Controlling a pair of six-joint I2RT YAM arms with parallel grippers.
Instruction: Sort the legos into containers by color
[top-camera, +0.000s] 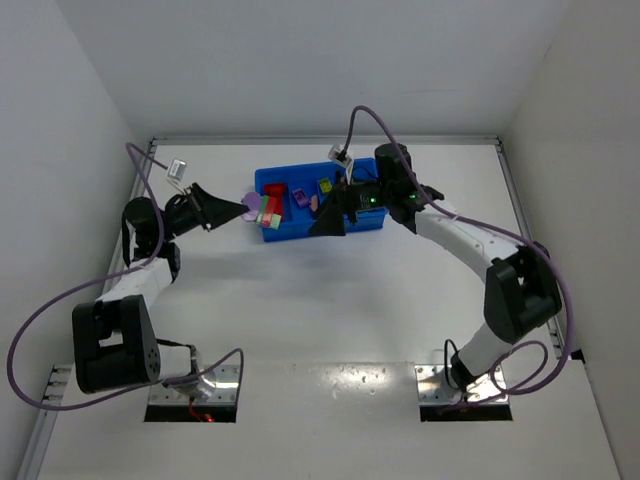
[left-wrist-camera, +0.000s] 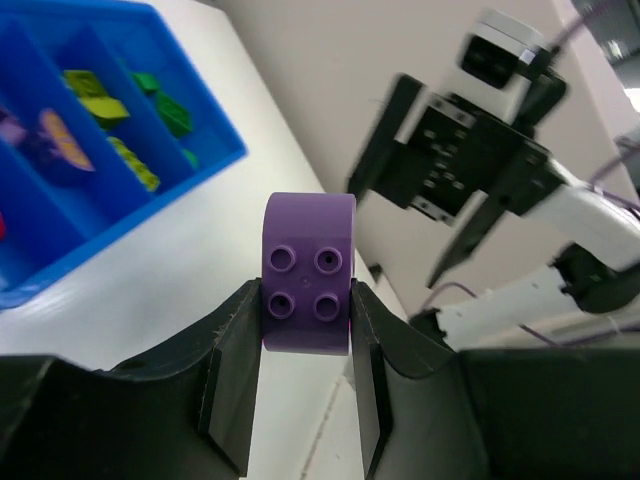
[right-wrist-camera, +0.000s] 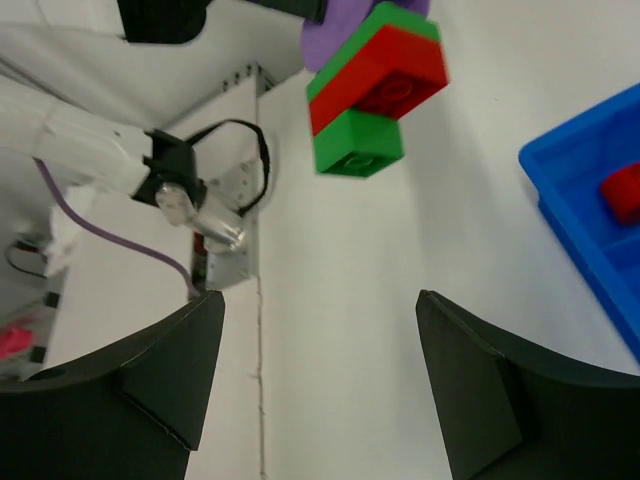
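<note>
White table (top-camera: 320, 300): purple lego (left-wrist-camera: 308, 232) in L gripper (left-wrist-camera: 305, 305).

White arms (top-camera: 455, 232) with black joints (top-camera: 520, 290), looping purple cables (right-wrist-camera: 100, 237), black wedge-shaped pincer fingers (right-wrist-camera: 150, 380), silver base plates (top-camera: 225, 378)

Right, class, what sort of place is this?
Probably a robotics lab cell: a left arm and right arm bolted to a white table, plain walls around, a blue tray of toy bricks.

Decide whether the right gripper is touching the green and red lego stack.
Apart. The right wrist view shows the right gripper open and empty, with the green and red lego stack hanging beyond it and a plain gap between them.
</note>
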